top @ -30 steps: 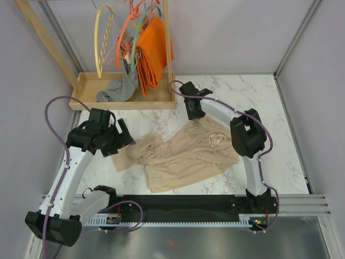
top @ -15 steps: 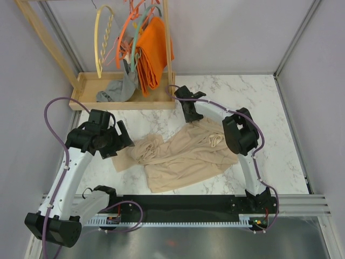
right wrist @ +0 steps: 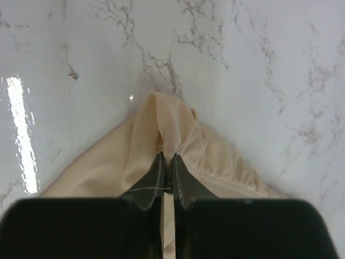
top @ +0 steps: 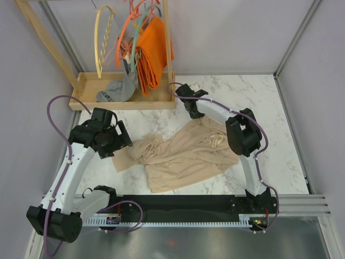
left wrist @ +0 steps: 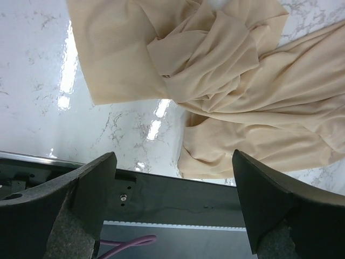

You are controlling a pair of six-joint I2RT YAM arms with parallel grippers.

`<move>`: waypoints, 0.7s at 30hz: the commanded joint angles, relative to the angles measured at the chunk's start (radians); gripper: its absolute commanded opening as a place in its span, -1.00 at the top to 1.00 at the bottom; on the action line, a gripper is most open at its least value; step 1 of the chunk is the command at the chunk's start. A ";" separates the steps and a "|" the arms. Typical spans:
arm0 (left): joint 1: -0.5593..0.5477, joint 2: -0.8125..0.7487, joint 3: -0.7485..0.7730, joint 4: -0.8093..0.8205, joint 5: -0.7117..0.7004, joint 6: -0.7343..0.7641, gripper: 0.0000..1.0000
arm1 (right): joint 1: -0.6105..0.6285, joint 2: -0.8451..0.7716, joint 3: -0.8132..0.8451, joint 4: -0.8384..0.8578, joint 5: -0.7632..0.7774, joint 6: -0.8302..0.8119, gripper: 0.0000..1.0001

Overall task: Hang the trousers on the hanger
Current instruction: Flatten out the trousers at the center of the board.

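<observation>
The fingers (right wrist: 155,174) of the right gripper (right wrist: 167,160) are pressed together on a small raised fold at the edge of the trousers (right wrist: 116,167), with the cloth bunched into a ridge between the tips. From that pinch the fabric fans back toward the arm and lies flat on the marble table (right wrist: 259,65).

The left gripper (left wrist: 173,167) hangs spread wide and grasps nothing. Its two pads frame the crumpled end of the trousers below it without touching the cloth.

I judge this to be the pick-up step: one edge is secured and the garment is not yet lifted. The next move calls for raising that edge without the thin fabric slipping out. The left gripper likely needs to come down on its end, so that the trousers can be carried as a span and draped over the hanger.

The overhead view shows what neither wrist camera does. The trousers lie in a loose heap in the middle of the table between the two arms. The hanger (top: 97,48) hangs well apart from them on the wooden rack (top: 126,102) at the far left corner, beside other hangers and an orange cloth (top: 153,48). Only the right wrist view proves the pinch; from above, the fingertips are too small to judge.
</observation>
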 commanded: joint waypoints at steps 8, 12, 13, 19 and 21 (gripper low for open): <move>0.109 0.256 -0.047 0.159 0.042 -0.028 -0.88 | -0.136 -0.279 -0.050 -0.155 0.079 -0.027 0.98; 0.207 0.345 -0.064 0.205 0.070 -0.040 -0.86 | -0.173 -0.330 -0.070 -0.186 0.041 -0.024 1.00; 0.243 0.365 -0.066 0.211 0.072 -0.045 -0.85 | -0.178 -0.347 -0.079 -0.186 0.035 -0.028 1.00; 0.309 0.479 -0.040 0.254 0.030 -0.095 -0.72 | -0.187 -0.384 -0.119 -0.183 -0.011 -0.036 1.00; 0.317 0.525 -0.031 0.280 0.021 -0.112 -0.65 | -0.190 -0.385 -0.125 -0.179 -0.034 -0.037 1.00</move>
